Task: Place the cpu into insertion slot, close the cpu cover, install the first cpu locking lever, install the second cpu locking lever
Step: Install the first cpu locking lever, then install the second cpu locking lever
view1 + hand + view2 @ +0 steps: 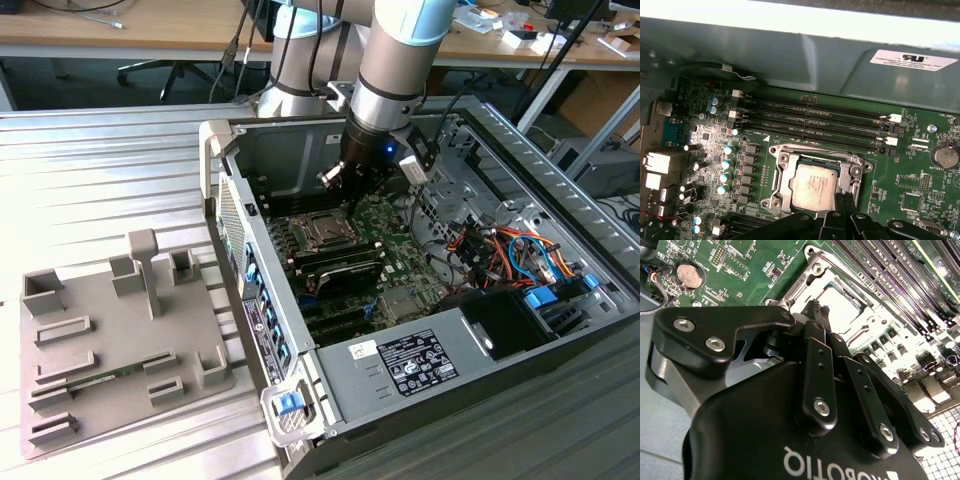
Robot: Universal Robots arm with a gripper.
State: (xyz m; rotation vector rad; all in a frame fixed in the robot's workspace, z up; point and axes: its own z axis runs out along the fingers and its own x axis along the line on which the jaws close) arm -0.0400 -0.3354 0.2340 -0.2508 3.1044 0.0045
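Progress stands near 2 of 4 steps: cpu (812, 186) seated, cpu cover (781, 175) down around it, levers apparently unlatched, narrow empty gripper (819, 308) just above.

Print that cannot be made out covers a white rectangular paper label (914, 60) on the grey metal case wall (805, 60), and a black-and-white sticker (415, 362) on the grey metal cover plate (350, 385), lower centre of the exterior view.

A ribbed metal table (120, 170) stands before wooden desks (130, 30), with an office chair (165, 70) beneath.
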